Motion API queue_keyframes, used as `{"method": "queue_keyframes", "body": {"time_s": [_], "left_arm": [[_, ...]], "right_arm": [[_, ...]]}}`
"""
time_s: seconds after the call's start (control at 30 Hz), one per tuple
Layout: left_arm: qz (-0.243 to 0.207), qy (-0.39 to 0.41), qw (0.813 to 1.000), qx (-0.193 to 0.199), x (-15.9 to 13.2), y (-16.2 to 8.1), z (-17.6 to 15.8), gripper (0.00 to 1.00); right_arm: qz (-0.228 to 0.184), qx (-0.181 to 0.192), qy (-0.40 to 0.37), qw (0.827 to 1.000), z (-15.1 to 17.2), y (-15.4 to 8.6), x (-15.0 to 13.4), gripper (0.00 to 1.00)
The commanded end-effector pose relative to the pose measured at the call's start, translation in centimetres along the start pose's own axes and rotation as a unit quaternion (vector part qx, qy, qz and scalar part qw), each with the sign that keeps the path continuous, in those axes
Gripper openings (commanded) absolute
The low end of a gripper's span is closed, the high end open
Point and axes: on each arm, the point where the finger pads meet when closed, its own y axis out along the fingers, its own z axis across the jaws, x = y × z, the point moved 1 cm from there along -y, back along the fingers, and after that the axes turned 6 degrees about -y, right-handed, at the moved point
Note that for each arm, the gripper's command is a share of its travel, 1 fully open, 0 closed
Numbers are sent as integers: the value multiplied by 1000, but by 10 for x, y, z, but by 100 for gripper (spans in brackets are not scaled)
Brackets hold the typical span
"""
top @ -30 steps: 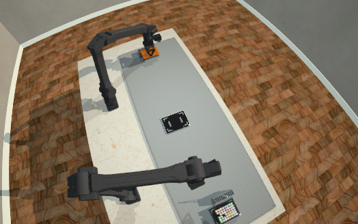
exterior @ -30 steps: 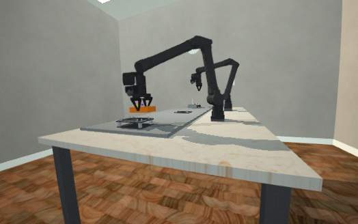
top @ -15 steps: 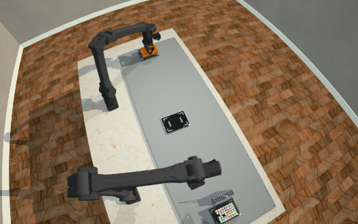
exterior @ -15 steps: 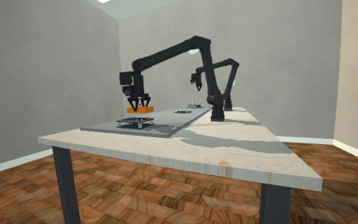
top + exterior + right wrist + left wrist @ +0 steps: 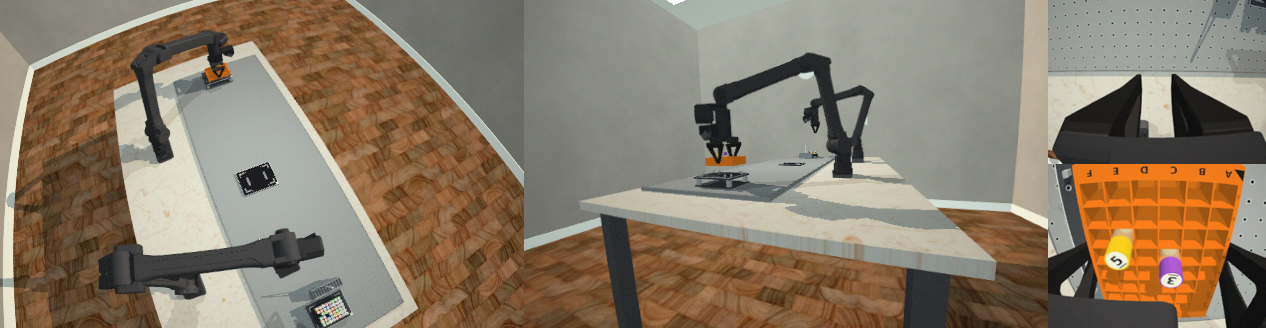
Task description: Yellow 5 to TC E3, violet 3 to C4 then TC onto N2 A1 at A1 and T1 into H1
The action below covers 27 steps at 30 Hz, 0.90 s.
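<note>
Most of the job looks done; what is left is the seating. The left hand (image 5: pixel 217 67) (image 5: pixel 725 156) (image 5: pixel 1158 244) is closed on the orange tube carrier TC (image 5: pixel 213 75) (image 5: pixel 725 161) (image 5: pixel 1158 172), its fingers on two opposite sides, and holds it raised above the table (image 5: pixel 170 212) (image 5: pixel 824 240) (image 5: pixel 1158 106). Between those fingers, inside TC, the yellow vial 5 (image 5: pixel 717 155) (image 5: pixel 1119 252) stands in column E and, by my reading of the rows, in E3; the violet vial 3 (image 5: pixel 725 153) (image 5: pixel 1171 270) looks to be in C4. Both match the load map, though I cannot tell whether they reach the well floors. Below the left hand lies the raised nest N2 (image 5: pixel 220 79) (image 5: pixel 721 177), with TC apart from it, so lowering it flat inside the locators and letting go remain. The corner mark on N2 is too small to read, so the A1 match is unconfirmed. The right hand (image 5: pixel 815 131) (image 5: pixel 1156 81) is slightly spread and pinches nothing. Off to its side stand the vial rack R1 (image 5: pixel 313 312) and, beside it, the slotted holder H1 (image 5: pixel 325 288). A thin upright thing there, probably the forceps T1 (image 5: pixel 805 147), suggests they are back already; whether both tips share a slot, and whether R1 is fully seated, I cannot tell.

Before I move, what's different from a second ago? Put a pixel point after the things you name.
The left pincer (image 5: pixel 218 71) (image 5: pixel 725 158) (image 5: pixel 1158 244) shifted the orange carrier (image 5: pixel 215 77) (image 5: pixel 736 161) (image 5: pixel 1158 170) slightly leftward in the outside view, above the raised nest (image 5: pixel 210 86) (image 5: pixel 729 183) (image 5: pixel 1071 211). Nothing was grabbed or dropped. The right arm (image 5: pixel 200 257) (image 5: pixel 866 112) (image 5: pixel 1158 150) looks the same.
</note>
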Motion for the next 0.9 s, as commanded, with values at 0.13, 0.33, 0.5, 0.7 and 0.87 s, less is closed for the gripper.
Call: {"method": "queue_keyframes", "body": {"time_s": [0.13,0.33,0.5,0.7,0.87], "left_arm": [[-18,-1,1000,11,14,-19,29,0],[-18,-1,1000,10,15,-18,36,0],[-18,-1,1000,11,15,-18,44,0],[-19,-1,1000,12,15,-20,55,0],[-18,2,1000,11,18,-18,56,0]], "right_arm": [[-14,-5,7,1000,-3,-12,7,24],[-14,-5,7,1000,-3,-12,7,24],[-14,-5,7,1000,-3,-12,7,24],[-14,-5,7,1000,-3,-12,7,24],[-14,-5,7,1000,-3,-12,7,24]]}}
